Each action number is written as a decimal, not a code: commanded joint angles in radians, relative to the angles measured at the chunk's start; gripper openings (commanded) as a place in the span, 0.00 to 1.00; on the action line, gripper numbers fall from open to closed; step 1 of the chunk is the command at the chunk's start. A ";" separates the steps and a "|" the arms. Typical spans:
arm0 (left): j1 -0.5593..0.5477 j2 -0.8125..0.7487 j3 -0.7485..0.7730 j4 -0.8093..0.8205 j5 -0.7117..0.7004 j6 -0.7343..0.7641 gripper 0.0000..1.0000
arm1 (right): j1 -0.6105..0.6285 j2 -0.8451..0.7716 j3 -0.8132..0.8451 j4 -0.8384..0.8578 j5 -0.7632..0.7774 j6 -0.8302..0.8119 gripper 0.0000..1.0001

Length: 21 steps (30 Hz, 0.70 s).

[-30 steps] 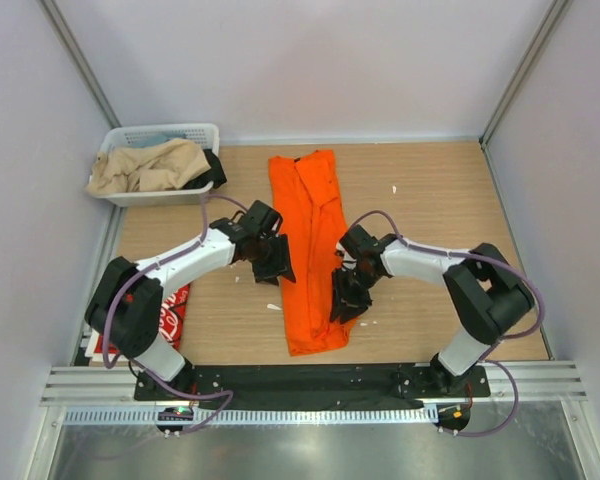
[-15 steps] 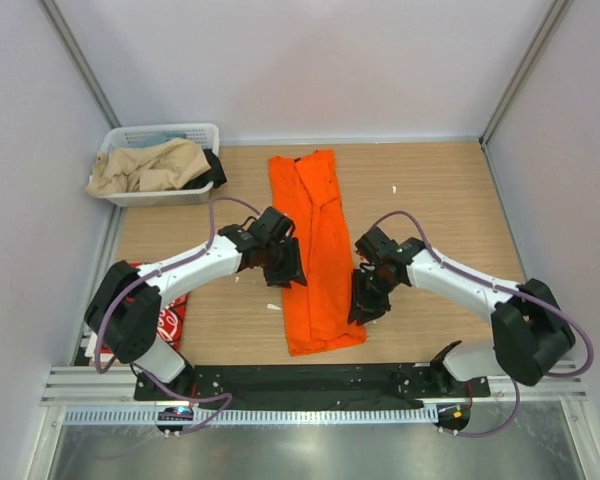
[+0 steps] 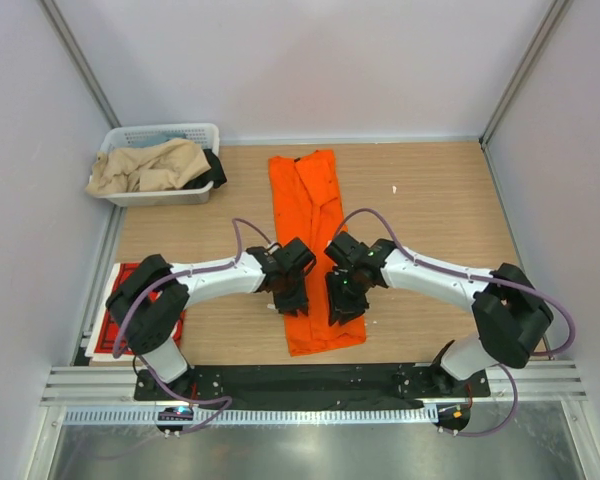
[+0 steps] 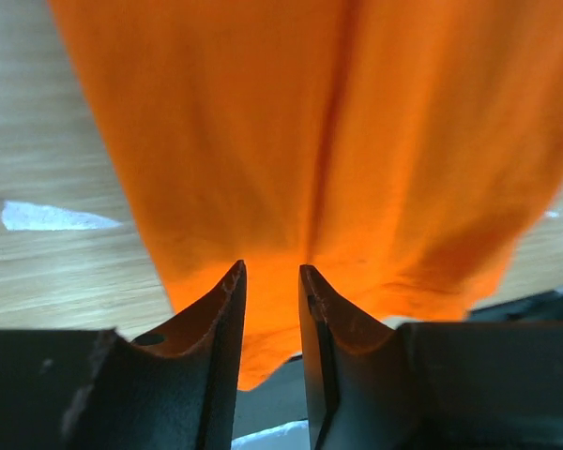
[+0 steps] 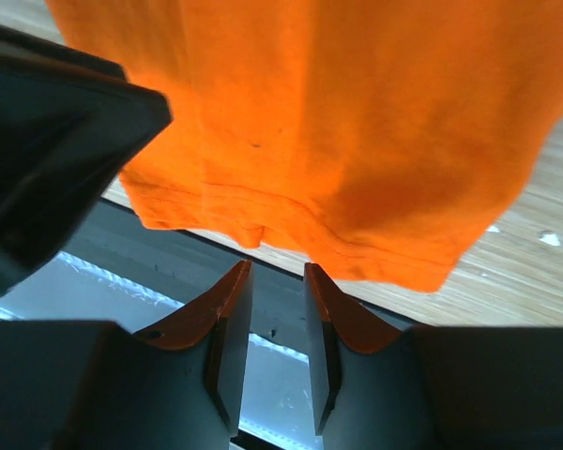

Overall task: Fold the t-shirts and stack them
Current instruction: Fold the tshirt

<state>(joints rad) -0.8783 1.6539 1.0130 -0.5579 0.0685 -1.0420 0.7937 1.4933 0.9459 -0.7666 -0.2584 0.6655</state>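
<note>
the orange t-shirt [image 3: 310, 230] lies in the middle of the wooden table [image 3: 440, 200], folded lengthwise into a long narrow strip that runs from the far side toward my bases, with its near hem [image 3: 325, 345] just short of the black rail [image 3: 310, 382]. the step in hand, as i judge it, is the crosswise fold, taking that near end up and over toward the far end. my left gripper [image 3: 292, 298] hangs over the strip's left edge near the hem and my right gripper [image 3: 340, 306] over the right edge across from it. both pairs of jaws stand partly open, a narrow slot each, with nothing in them, and in the wrist views the cloth lies flat beyond the tips. to do it well i should drop each onto its own hem corner, catch every layer at once, close together, lift level so the strip does not twist, and keep my two wrists, which sit near each other, from bumping. the red t-shirt [image 3: 115, 325] lies at the left edge, partly under my left arm, well apart. the white slatted basket [image 3: 130, 135] sits in the far left corner
</note>
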 commanded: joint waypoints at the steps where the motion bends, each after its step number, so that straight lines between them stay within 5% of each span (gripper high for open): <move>1: -0.016 0.021 -0.062 0.016 -0.029 -0.067 0.30 | 0.029 0.019 -0.006 0.064 0.027 0.048 0.34; 11: -0.016 0.010 -0.169 0.075 -0.013 -0.112 0.27 | 0.038 0.071 -0.070 0.049 0.140 0.037 0.27; 21: -0.016 -0.003 -0.191 0.079 -0.038 -0.092 0.27 | -0.016 -0.106 -0.193 -0.105 0.344 0.075 0.27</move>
<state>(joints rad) -0.8898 1.6257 0.8669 -0.4526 0.0994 -1.1488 0.7822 1.4551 0.7727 -0.7761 -0.0433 0.7158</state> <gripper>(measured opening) 0.269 0.271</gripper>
